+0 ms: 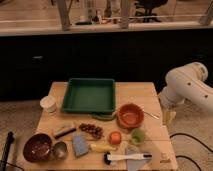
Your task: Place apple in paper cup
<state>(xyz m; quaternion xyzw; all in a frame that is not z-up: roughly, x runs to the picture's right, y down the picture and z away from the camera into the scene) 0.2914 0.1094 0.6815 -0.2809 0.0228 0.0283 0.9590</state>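
Note:
The apple (115, 137) is a small red-orange fruit on the wooden table (145, 92), in front of the orange bowl (131, 115) and left of a round green fruit (138, 135). The paper cup (48, 103) is short and white and stands upright at the table's left edge, beside the green tray (90, 95). My gripper (169, 117) hangs off the white arm (187, 85) at the table's right edge, to the right of the orange bowl and well away from both the apple and the cup. It holds nothing that I can see.
A dark red-brown bowl (37, 146) and a small metal cup (60, 149) stand at the front left. A blue sponge (80, 145), grapes (91, 130), a banana (102, 147) and a brush (127, 157) lie along the front. A dark counter runs behind the table.

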